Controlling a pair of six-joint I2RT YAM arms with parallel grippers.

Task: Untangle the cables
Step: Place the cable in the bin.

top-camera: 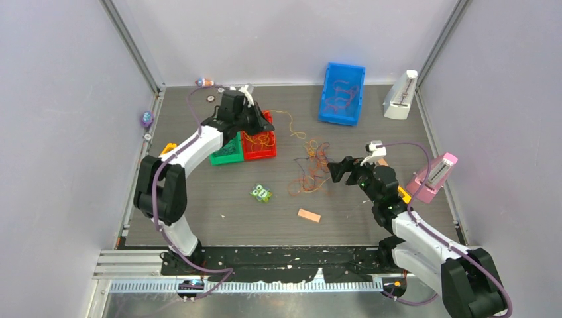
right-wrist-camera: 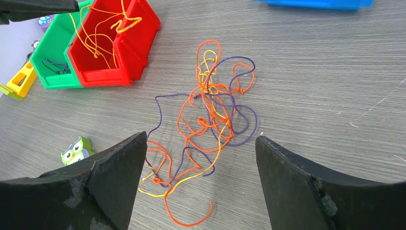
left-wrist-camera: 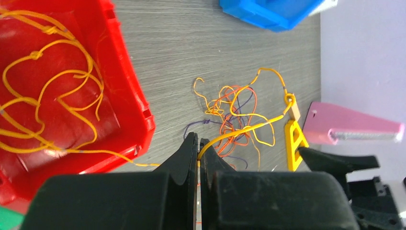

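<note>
- One yellow cable [left-wrist-camera: 239, 131] is clamped in my left pincer [left-wrist-camera: 198, 143], beside the red bin [left-wrist-camera: 139, 96].
- My right pincer [right-wrist-camera: 200, 139] stands apart over the tangled cables [right-wrist-camera: 207, 120], orange, yellow and purple, on the counter [right-wrist-camera: 311, 96].

Red bin [top-camera: 262, 154] touches green bin [top-camera: 224, 158] — owl toy [top-camera: 261, 193], peach block [top-camera: 309, 215] lie apart.

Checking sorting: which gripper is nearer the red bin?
Left. The left gripper is at the red bin, pinching a yellow cable; the right gripper hovers open by the tangle.
</note>
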